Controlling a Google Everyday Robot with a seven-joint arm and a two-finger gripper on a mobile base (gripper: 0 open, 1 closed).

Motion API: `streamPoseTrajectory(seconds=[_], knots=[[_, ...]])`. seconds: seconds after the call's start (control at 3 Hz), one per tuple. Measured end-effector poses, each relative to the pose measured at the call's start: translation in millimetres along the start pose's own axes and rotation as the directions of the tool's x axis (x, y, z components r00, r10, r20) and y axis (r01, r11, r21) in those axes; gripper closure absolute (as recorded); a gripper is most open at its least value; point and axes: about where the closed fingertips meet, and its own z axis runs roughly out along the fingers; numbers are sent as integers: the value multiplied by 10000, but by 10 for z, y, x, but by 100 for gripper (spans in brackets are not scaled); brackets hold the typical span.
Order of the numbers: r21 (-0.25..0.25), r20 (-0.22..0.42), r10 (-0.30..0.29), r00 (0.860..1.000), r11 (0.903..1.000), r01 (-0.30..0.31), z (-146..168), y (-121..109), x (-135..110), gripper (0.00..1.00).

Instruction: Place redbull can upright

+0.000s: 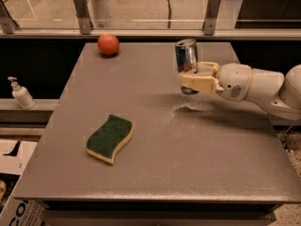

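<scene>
The redbull can (186,56) is a slim silver and blue can, nearly upright with a slight tilt, held above the grey table (155,159) at its right middle. My gripper (194,77) reaches in from the right on a white arm and is shut on the can's lower half. The cream fingers (200,83) wrap the can, and its bottom end shows just below them, clear of the table top. The can's shadow lies on the table beneath it.
A green sponge with a yellow underside (110,138) lies at the table's left front. A red-orange round fruit (108,44) sits at the far left edge. A white pump bottle (20,93) stands on a ledge off the table's left side. A glass railing runs behind.
</scene>
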Motion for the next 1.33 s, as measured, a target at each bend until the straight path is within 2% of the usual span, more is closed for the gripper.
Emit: streamPoseTrajectory(seconds=[0.67, 1.33], knots=[[-438, 373, -1260, 9913, 9909, 1276, -263, 46, 210, 100], [-802, 745, -1727, 9822, 9807, 1785, -541, 31, 473, 100]])
